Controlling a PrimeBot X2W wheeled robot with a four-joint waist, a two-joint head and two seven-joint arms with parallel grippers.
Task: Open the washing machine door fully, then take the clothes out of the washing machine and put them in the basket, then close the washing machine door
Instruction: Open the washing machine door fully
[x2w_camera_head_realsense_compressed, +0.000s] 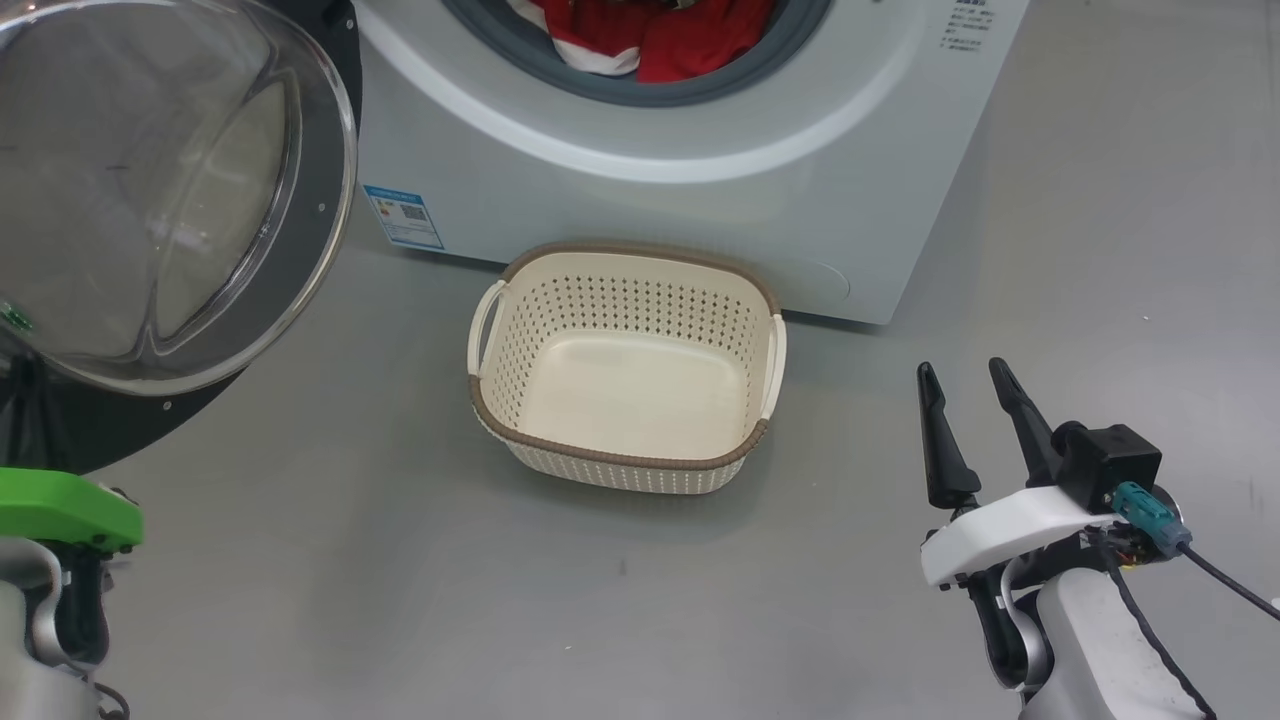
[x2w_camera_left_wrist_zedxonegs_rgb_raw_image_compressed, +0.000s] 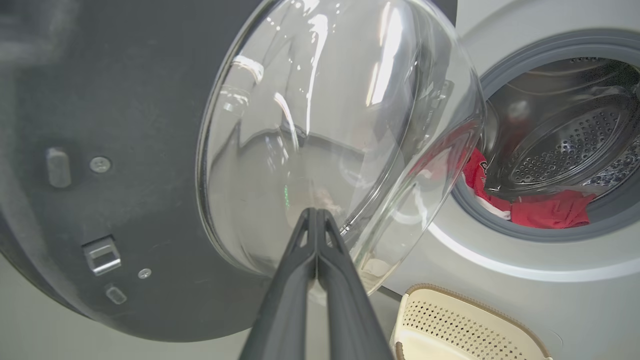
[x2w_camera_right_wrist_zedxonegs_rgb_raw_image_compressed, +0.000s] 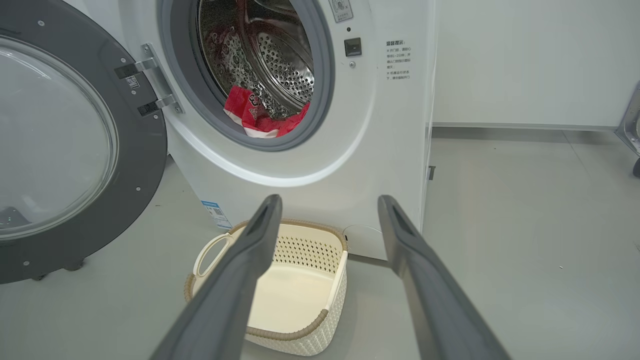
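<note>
Risk: washing machine door (x2w_camera_head_realsense_compressed: 322, 190) may swing onto clenched, empty left gripper (x2w_camera_left_wrist_zedxonegs_rgb_raw_image_compressed: 316, 214) | right gripper (x2w_camera_head_realsense_compressed: 966, 372) released, empty | clothes (x2w_camera_head_realsense_compressed: 690, 40) may miss near basket (x2w_camera_head_realsense_compressed: 620, 462)

— How's the light down there?
— Bright and even, coming from overhead. The basket (x2w_camera_head_realsense_compressed: 620, 478) casts just a faint, soft shadow on the floor (x2w_camera_head_realsense_compressed: 400, 600) along its near side.
— Any glare?
— White streaks on the door (x2w_camera_left_wrist_zedxonegs_rgb_raw_image_compressed: 320, 150), up and left of the basket from my left wrist. The dark rim (x2w_camera_left_wrist_zedxonegs_rgb_raw_image_compressed: 100, 100) further left smears out of focus, and my left fingers (x2w_camera_left_wrist_zedxonegs_rgb_raw_image_compressed: 287, 300) look soft. From my right wrist the door stretches wide left of the basket.
</note>
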